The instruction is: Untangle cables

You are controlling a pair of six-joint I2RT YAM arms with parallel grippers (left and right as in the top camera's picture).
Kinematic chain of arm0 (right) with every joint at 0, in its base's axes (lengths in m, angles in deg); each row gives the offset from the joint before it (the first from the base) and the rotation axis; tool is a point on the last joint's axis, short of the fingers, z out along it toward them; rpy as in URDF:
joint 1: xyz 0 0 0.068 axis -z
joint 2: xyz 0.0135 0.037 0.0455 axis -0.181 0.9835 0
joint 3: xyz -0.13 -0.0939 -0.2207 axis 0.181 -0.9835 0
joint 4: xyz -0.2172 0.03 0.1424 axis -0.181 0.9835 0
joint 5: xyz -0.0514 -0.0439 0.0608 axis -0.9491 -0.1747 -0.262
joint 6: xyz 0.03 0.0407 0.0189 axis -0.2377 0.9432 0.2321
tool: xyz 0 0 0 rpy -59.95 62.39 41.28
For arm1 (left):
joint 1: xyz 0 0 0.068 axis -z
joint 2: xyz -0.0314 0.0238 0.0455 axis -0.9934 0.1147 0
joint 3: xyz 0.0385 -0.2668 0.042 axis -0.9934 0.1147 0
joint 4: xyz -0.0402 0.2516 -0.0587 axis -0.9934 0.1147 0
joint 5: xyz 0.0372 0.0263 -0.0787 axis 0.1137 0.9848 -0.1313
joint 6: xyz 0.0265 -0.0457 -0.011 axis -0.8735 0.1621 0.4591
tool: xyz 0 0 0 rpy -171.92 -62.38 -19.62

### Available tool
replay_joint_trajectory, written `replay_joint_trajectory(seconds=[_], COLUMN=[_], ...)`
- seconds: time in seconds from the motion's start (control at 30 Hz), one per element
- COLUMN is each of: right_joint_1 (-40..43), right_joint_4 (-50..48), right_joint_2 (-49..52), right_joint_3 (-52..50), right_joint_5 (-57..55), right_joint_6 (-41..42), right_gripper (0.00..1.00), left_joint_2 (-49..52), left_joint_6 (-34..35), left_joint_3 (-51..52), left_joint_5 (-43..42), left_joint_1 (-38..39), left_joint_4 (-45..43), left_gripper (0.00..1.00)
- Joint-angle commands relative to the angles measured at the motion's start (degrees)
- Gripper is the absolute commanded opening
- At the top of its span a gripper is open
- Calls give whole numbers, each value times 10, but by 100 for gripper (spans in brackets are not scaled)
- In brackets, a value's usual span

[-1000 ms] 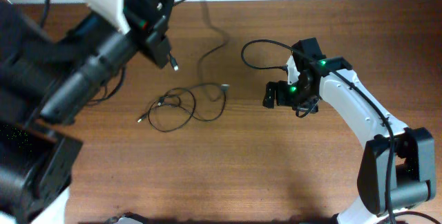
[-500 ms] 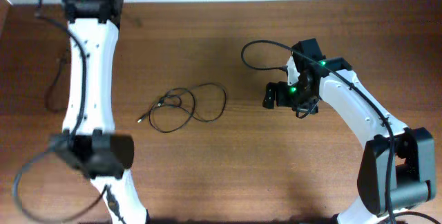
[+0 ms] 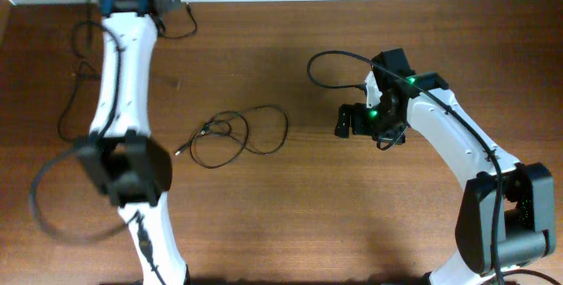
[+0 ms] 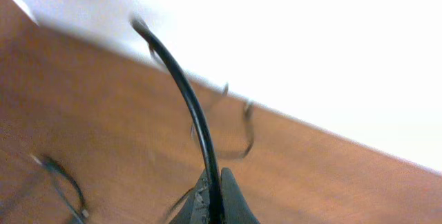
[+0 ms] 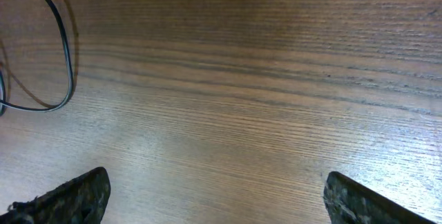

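- Near the table's (image 3: 290, 223) far-left edge, left gripper (image 4: 217, 200) is clenched on a thin black cord (image 4: 188, 103).
- Mid-table, slim black cables (image 3: 239, 135) lie in loose loops, with open grained wood around them.
- Right gripper (image 5: 217, 182) is spread wide just right of them.

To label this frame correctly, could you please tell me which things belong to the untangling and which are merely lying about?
Job: tangled cables; cable pinched in left gripper; open right gripper.
Just there: arm wiring; table.
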Motion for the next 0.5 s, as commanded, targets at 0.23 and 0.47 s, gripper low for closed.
replay_joint_trajectory(seconds=[0.23,0.47], right_joint_1=[-2,-2], right_joint_4=[0,0], right_joint_2=[-6,-6], right_joint_3=[1,1], right_joint_5=[1,1], right_joint_6=[1,1], right_gripper=[99,99], left_joint_2=[-214,-83], left_joint_6=[7,7], left_joint_3=[-18,-18], left_joint_5=[66,55], left_joint_1=[2,2], left_joint_4=[-20,-100], left_gripper=[0,0])
